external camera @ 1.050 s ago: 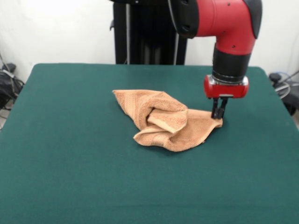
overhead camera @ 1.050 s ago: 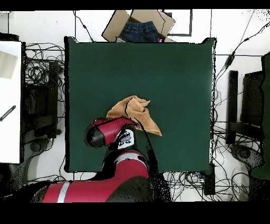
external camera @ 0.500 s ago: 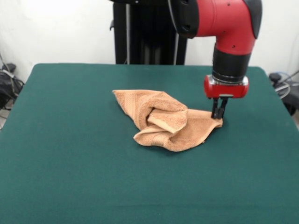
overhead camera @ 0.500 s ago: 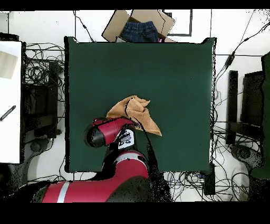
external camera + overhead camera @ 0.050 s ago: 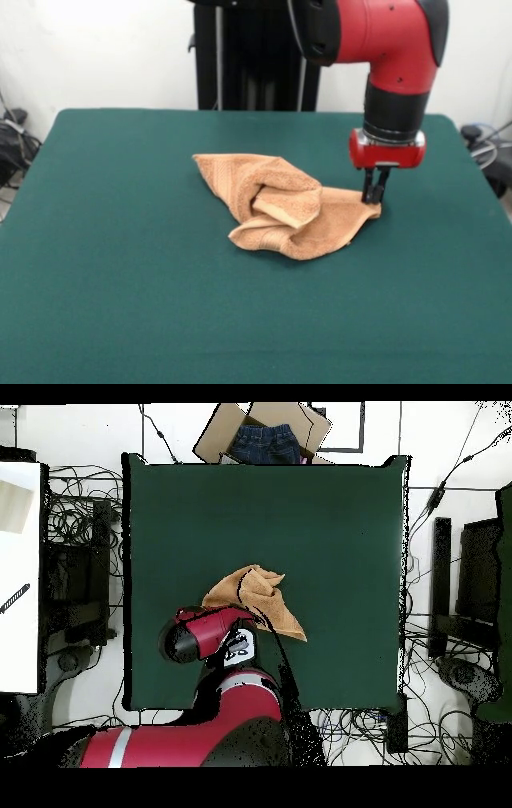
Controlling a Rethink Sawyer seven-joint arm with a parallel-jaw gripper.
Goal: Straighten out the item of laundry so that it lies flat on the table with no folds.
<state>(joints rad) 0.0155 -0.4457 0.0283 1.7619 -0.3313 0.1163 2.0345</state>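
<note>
The claw (image 5: 374, 194) is pointing straight down, its two fingers pressed close together and pinching the right-hand corner of the orange-tan towel (image 5: 280, 206). Left of the claw, the towel is lying crumpled and folded over itself. The green table (image 5: 120, 304) is stretching out around them.

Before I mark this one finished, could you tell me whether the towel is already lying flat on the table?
No, the towel is bunched up on the table, with a thick fold rolled over its middle.
</note>
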